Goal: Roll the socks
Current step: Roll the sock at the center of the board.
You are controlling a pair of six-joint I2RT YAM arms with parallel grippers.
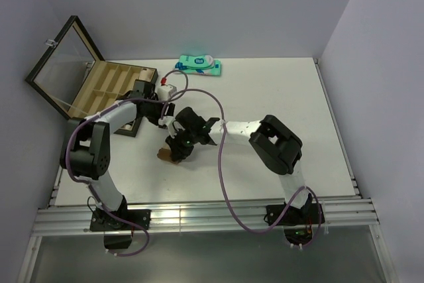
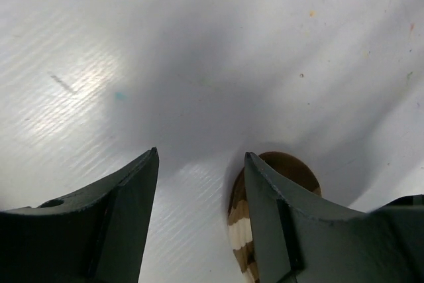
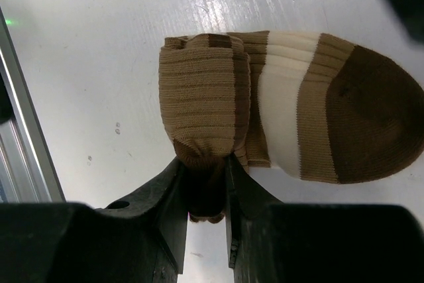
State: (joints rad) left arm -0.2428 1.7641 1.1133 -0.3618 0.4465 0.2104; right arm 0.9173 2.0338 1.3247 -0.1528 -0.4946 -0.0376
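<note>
Brown sock (image 3: 311,104) lies on the white table (image 1: 278,97) toward its near left part; the cuff end is wound into a short roll and the banded foot and toe lie flat, so I judge the rolling roughly one third done, and a second sock cannot be made out in any view. My right gripper (image 3: 207,170) is clenched on the near end of the roll, while my left gripper (image 2: 202,157) is released, jaws apart over bare table with the toe just beside one finger. Open table lies beyond the toe for rolling onward; the metal rail (image 3: 23,117) is near on the opposite side, and the wooden box (image 1: 109,87) and teal package (image 1: 199,65) sit well apart.
</note>
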